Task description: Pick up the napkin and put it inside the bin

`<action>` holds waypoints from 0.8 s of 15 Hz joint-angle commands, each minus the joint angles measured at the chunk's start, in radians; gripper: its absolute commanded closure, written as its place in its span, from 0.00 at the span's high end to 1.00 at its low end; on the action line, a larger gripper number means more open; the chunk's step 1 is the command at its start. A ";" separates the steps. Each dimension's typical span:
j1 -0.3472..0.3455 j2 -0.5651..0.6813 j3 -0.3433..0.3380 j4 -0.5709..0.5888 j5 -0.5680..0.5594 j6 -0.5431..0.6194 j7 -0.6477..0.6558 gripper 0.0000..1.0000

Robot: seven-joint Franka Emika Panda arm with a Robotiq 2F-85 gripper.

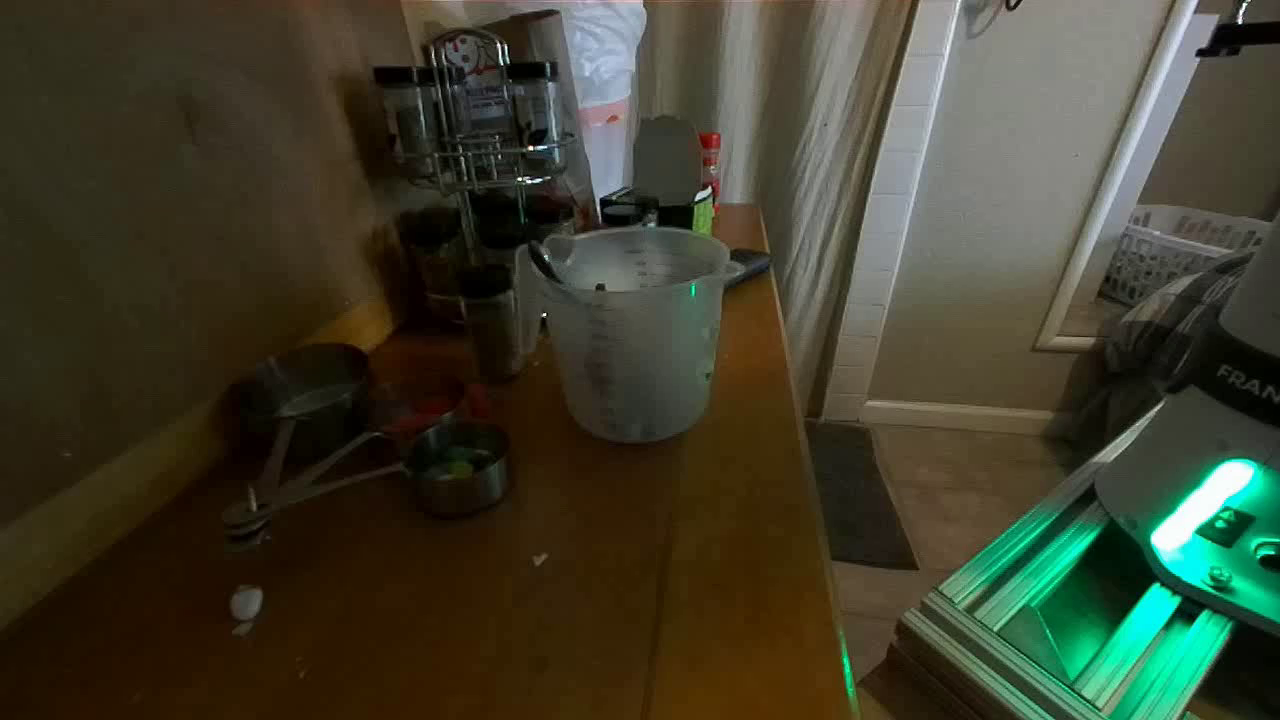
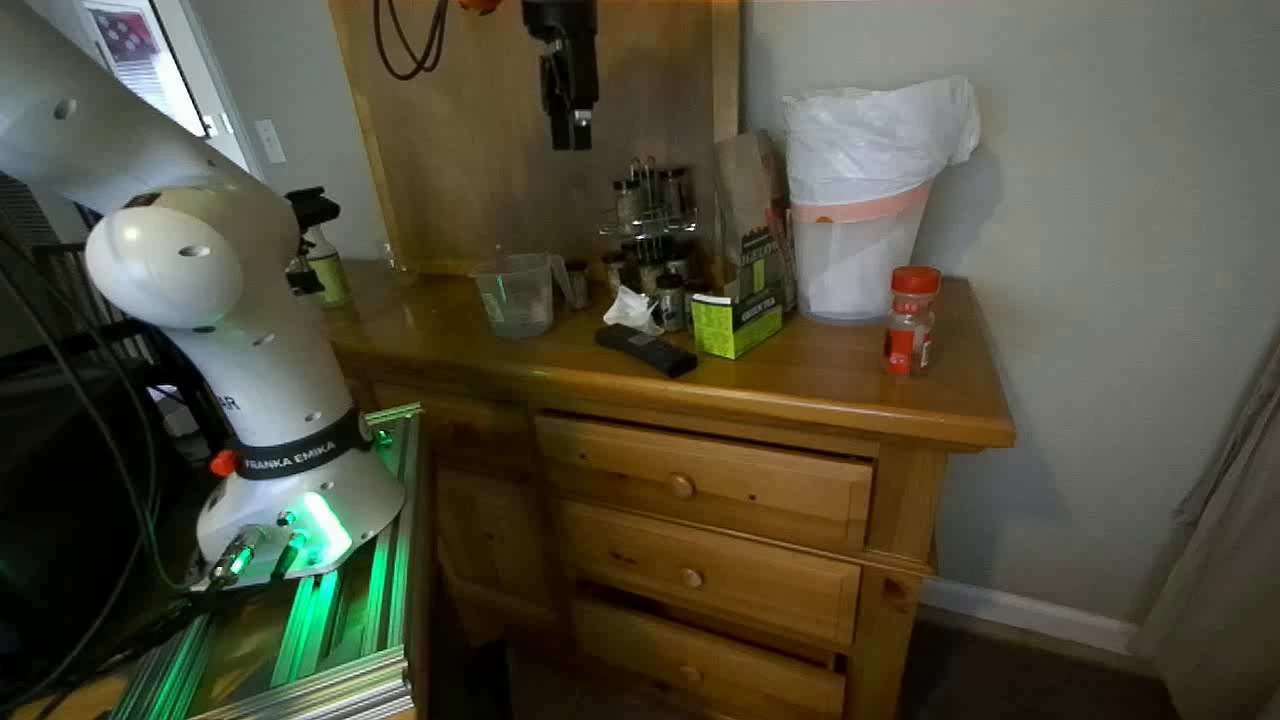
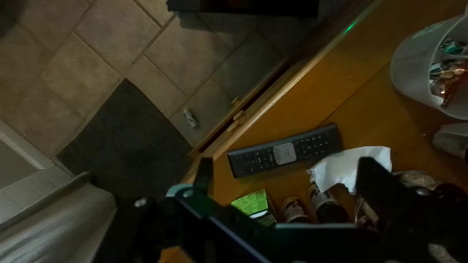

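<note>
The napkin (image 2: 632,310) is white and crumpled. It lies on the wooden dresser top beside the remote; in the wrist view the napkin (image 3: 336,168) touches or slightly overlaps the remote's end. I cannot make it out in the exterior view that looks along the dresser. The bin (image 2: 858,265) is whitish with a pink band and a white bag over its rim, standing at the back near the wall; it also shows in an exterior view (image 1: 605,150). My gripper (image 2: 572,142) hangs well above the dresser, pointing down. In the wrist view my gripper (image 3: 286,160) has its fingers wide apart and empty.
A black remote (image 3: 285,151) lies near the dresser's front edge. A green tea box (image 2: 738,322), a wire spice rack (image 2: 650,230) and a clear measuring jug (image 2: 520,300) stand around the napkin. A red-capped bottle (image 2: 910,320) stands before the bin. Metal measuring cups (image 1: 460,470) lie beyond the jug.
</note>
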 commanded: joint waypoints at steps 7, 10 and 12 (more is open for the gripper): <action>0.035 0.015 -0.031 -0.044 0.041 0.074 -0.043 1.00; 0.071 0.070 -0.048 -0.138 0.133 0.225 -0.090 1.00; 0.089 0.105 -0.053 -0.218 0.203 0.363 -0.113 1.00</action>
